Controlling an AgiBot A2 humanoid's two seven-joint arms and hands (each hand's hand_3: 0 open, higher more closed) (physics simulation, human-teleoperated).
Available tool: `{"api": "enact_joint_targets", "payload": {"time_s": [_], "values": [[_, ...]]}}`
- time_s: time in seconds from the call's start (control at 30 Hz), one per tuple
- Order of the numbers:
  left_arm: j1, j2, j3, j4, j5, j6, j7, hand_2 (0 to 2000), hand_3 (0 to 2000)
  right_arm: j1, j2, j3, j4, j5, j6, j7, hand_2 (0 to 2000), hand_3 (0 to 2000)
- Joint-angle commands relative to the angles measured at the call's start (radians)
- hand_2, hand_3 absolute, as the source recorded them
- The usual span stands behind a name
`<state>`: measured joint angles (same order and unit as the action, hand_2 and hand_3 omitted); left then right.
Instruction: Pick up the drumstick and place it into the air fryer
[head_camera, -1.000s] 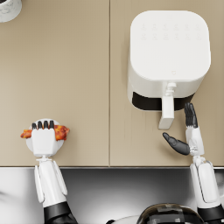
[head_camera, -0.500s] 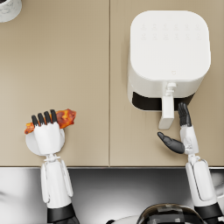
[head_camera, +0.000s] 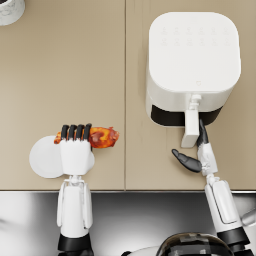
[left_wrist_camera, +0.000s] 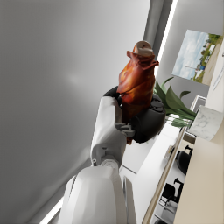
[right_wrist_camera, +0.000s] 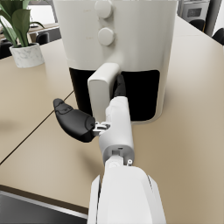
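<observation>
the left robot hand (head_camera: 76, 150) grips the drumstick (head_camera: 98, 137), lifted off the plate (head_camera: 42, 159) under it, so pickup looks done; placing remains, as the right robot hand (head_camera: 197, 154), thumb spread, touches the air fryer (head_camera: 192, 65) handle (head_camera: 190, 129).

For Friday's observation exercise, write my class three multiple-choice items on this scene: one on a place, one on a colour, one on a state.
1. Where is the drumstick?
A. in the left robot hand
B. inside the air fryer
C. lying on the plate

2. What colour is the air fryer's body?
A. red
B. white
C. green

3. What is the right robot hand doing?
A. carrying the plate
B. gripping the drumstick
C. holding nothing, fingers at the fryer handle

Answers: 1 A, its fingers wrap the meat above the counter; 2 B, the casing is white with a dark drawer opening; 3 C, the fingers reach beside the handle.
</observation>
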<state>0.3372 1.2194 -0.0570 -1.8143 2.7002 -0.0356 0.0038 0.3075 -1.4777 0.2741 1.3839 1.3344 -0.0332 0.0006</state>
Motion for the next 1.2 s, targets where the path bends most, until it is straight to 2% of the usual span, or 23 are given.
{"api": "enact_joint_targets", "payload": {"time_s": [0.03,0.1,0.23,0.27,0.3,0.37,0.43,0.5,0.63,0.9,1.1,1.2], "values": [[0.026,0.003,0.014,-0.016,-0.004,-0.001,0.000,2000,2000,0.031,-0.013,0.026,-0.053,0.000,-0.008,0.000,0,0],[0.022,0.005,0.013,-0.027,-0.009,-0.002,0.000,2000,2000,0.037,-0.015,0.037,-0.064,0.001,-0.017,0.000,0,0],[0.028,0.011,0.034,-0.029,-0.150,-0.006,0.001,2000,2000,0.043,-0.008,0.060,-0.046,0.004,-0.032,0.000,0,0],[0.032,0.013,0.039,-0.025,-0.166,-0.006,0.001,2000,2000,0.041,-0.004,0.064,-0.037,0.004,-0.034,0.000,1361,327],[0.034,0.015,0.051,-0.022,-0.177,-0.007,0.001,2000,2000,0.042,-0.002,0.067,-0.037,0.005,-0.056,0.000,2000,653],[0.039,0.019,0.063,-0.015,-0.191,-0.006,0.001,2000,2000,0.041,0.001,0.073,-0.030,0.004,-0.127,-0.001,2000,1307],[0.050,0.025,0.086,0.002,-0.199,-0.005,0.001,2000,2000,0.039,0.002,0.089,-0.021,0.003,-0.147,-0.003,2000,1960],[0.062,0.031,0.106,0.026,-0.202,-0.005,0.002,2000,2000,0.020,0.019,0.108,0.039,0.005,-0.079,-0.004,2000,2000],[0.096,0.051,0.156,0.020,-0.205,-0.004,0.001,2000,2000,-0.028,0.062,0.142,0.130,0.005,-0.070,-0.009,2000,2000],[0.230,0.121,0.216,0.086,-0.206,-0.006,0.001,2000,2000,-0.113,0.151,0.202,0.310,0.005,0.013,-0.011,2000,2000],[0.303,0.162,0.250,0.127,-0.207,-0.008,0.001,2000,2000,-0.161,0.222,0.308,0.429,0.007,0.038,-0.015,2000,2000],[0.327,0.180,0.289,0.145,-0.337,-0.005,0.002,2000,2000,-0.184,0.259,0.336,0.477,0.007,0.063,-0.016,2000,2000]]}}
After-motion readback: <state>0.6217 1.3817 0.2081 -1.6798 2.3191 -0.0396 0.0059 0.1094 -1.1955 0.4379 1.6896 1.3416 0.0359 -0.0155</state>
